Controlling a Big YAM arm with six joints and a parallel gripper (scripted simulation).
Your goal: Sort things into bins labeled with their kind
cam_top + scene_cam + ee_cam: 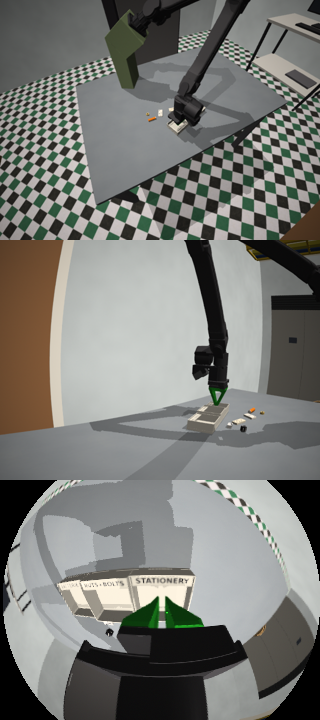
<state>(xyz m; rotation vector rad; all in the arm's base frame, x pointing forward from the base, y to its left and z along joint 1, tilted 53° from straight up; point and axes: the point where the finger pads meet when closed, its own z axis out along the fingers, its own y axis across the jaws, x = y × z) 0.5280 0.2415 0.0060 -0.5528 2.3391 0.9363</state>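
Hanging over the far compartment of the cream three-compartment plastic bin (204,424), the green-fingered pincer (216,403) has its tips together with nothing between them. On the grey surface (103,451) beside the bin lie a white die (229,424), two cream dominoes (238,421) (249,416), a black die (243,428), an orange cylindrical battery (251,410) and a brass nut (261,412). One bin label reads "STATIONERY" (162,582).

Grey table (124,160) — bins (206,418), dominoes (249,416), dice (242,428), battery (251,409) (orange), nut (261,412).
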